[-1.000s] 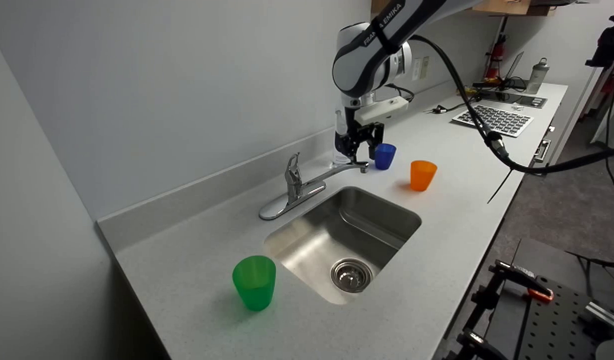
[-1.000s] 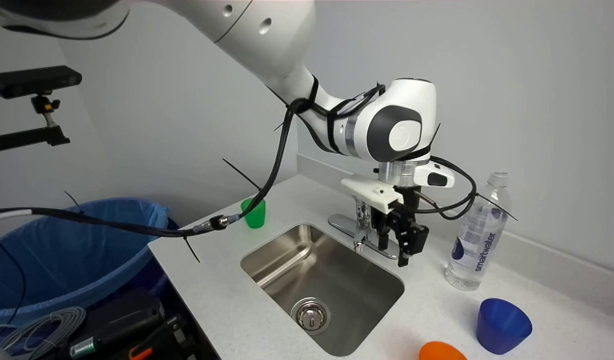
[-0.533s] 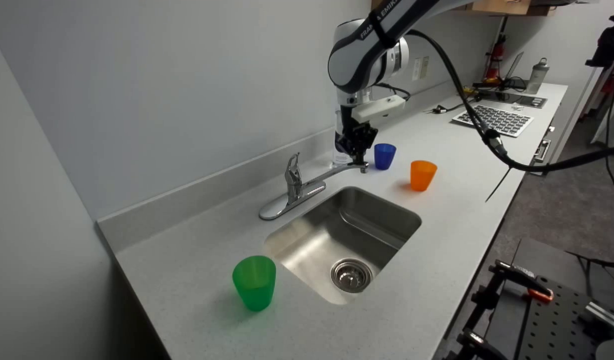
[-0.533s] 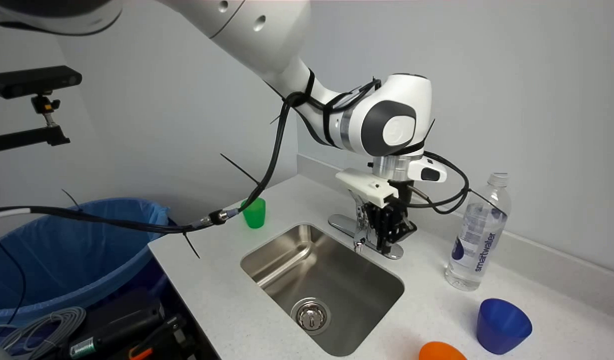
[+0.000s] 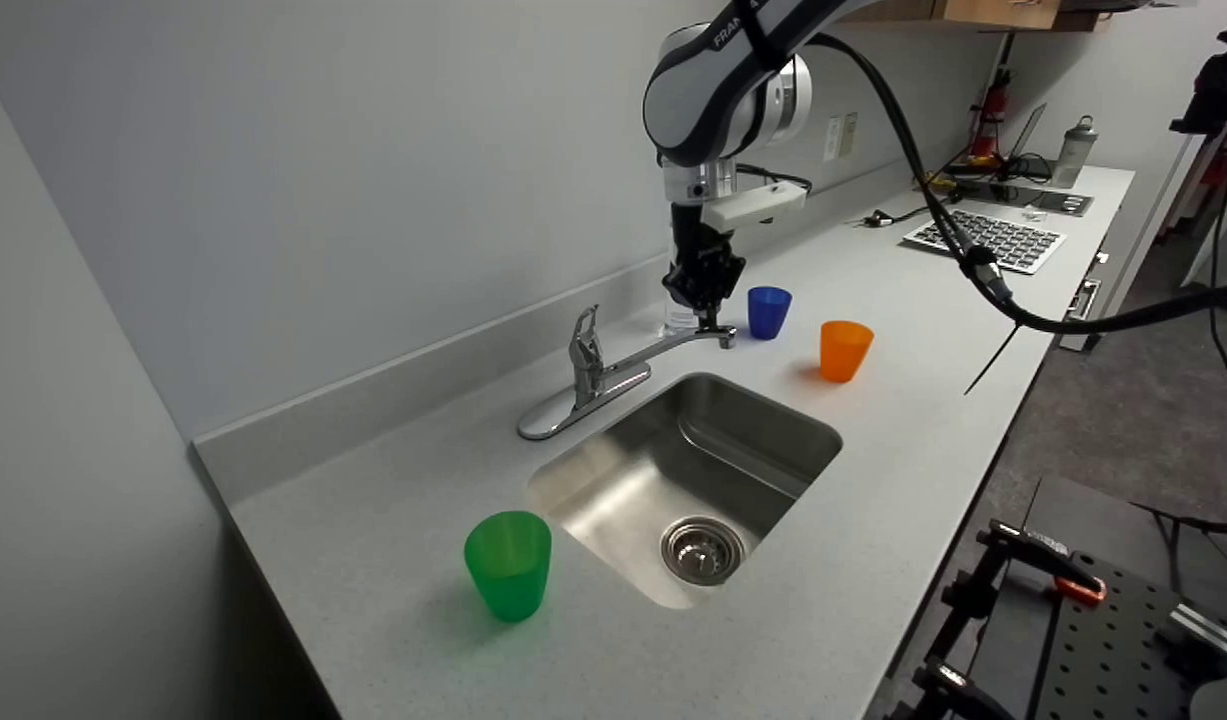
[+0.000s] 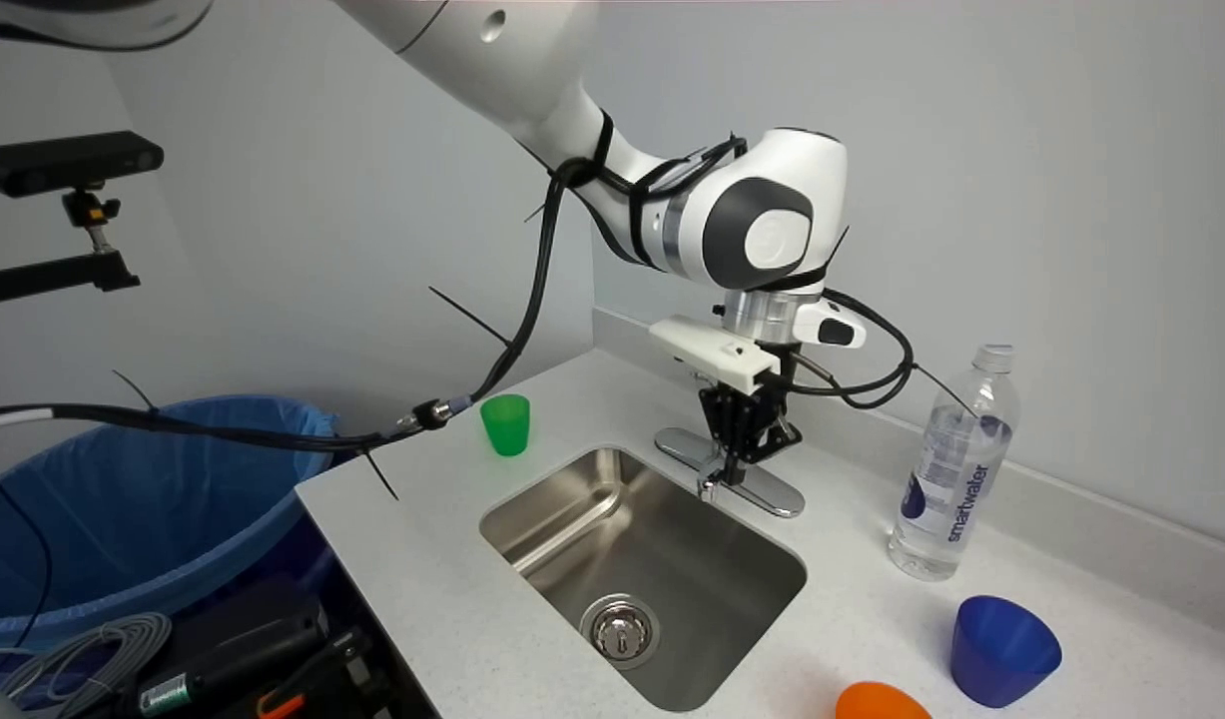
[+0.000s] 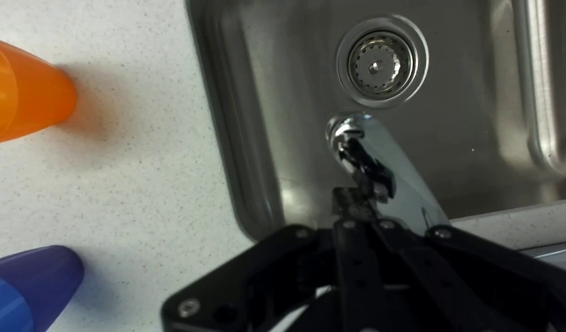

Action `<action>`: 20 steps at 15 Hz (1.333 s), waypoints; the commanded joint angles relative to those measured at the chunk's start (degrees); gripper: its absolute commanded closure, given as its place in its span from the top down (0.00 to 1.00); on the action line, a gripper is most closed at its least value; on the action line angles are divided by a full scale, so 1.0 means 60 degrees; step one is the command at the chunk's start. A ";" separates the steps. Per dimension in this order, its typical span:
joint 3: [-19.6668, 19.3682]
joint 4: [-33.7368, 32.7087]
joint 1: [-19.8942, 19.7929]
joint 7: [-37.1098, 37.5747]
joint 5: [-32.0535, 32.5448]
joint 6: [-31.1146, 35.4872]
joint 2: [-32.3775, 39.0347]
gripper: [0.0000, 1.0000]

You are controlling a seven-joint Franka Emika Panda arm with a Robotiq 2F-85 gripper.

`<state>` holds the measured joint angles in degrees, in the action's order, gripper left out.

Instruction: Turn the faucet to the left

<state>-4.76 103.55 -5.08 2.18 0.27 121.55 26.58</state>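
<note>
The shiny chrome faucet [image 5: 589,380] stood on the speckled worktop [image 7: 153,161]. The black fingers [image 7: 345,201] were together, near its smooth curved spout [image 7: 405,171]; contact I could not tell.

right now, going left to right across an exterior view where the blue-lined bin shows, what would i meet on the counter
In an exterior view: green cup → faucet → orange cup → blue cup

Pincer [image 6: 734,472] nearer the faucet spout [image 5: 665,346], jaws now together
</note>
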 commanded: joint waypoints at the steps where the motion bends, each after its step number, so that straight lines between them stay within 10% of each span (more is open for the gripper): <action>1: 0.0240 0.0472 -0.0019 -0.0438 -0.0236 -0.0176 -0.0585 0.00; 20: 0.0905 0.1904 0.0552 -0.0717 -0.0168 0.1162 -0.1435 0.00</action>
<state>-0.11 113.25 -3.07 -2.71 0.48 127.00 19.70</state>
